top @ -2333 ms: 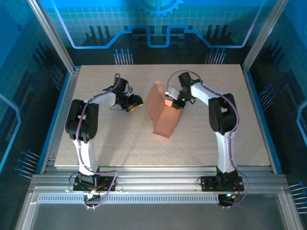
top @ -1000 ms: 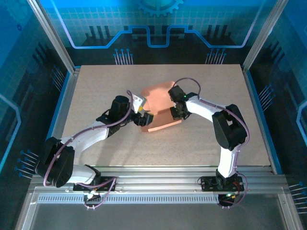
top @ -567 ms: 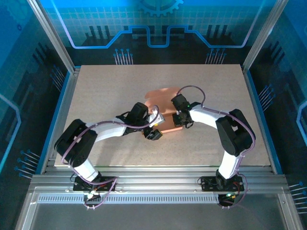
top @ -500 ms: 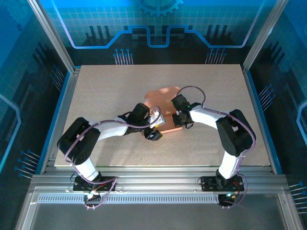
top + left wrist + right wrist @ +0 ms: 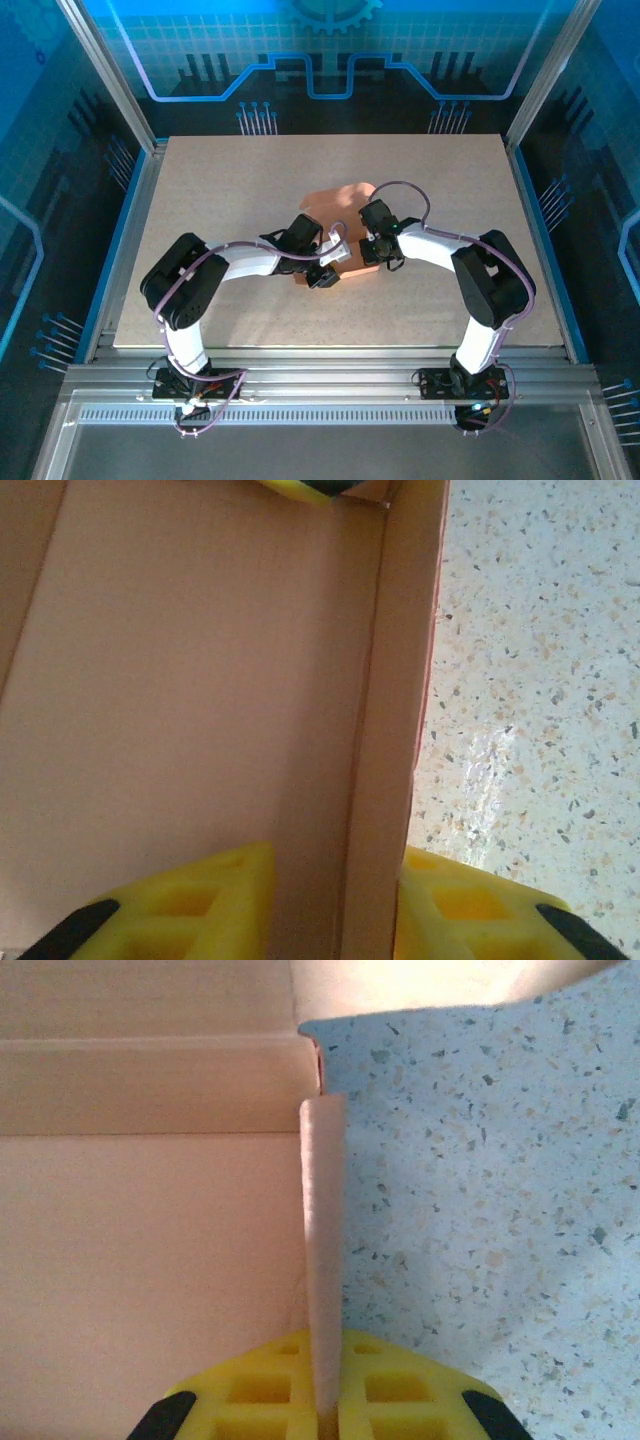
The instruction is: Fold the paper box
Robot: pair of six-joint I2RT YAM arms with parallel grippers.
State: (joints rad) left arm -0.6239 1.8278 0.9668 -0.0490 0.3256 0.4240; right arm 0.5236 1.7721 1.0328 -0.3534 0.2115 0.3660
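salmon-orange cardboard sits at the middle of the bench: the paper box, partly folded, with one broad panel lying toward the far edge and the rest tucked between our two claws. from above, we see both arms bent inward so that they meet over it, the left claw at the box's near-left side and the right claw at its right side. in the left wrist view the paper box shows a flat floor and an upright side wall, with speckled bench to the right of that wall. the left claw straddles the wall: one yellow finger is inside over the floor, the other outside over the bench and touching the wall. a strip of floor shows between the inner finger and the wall, so we read this claw as slightly spread, not pinching yet. in the right wrist view the right claw has its yellow pads pressed together on a thin upright flap of the paper box, seen edge-on and pinched. left of the flap lies the box floor with a folded strip across the top; right of it, bare bench.
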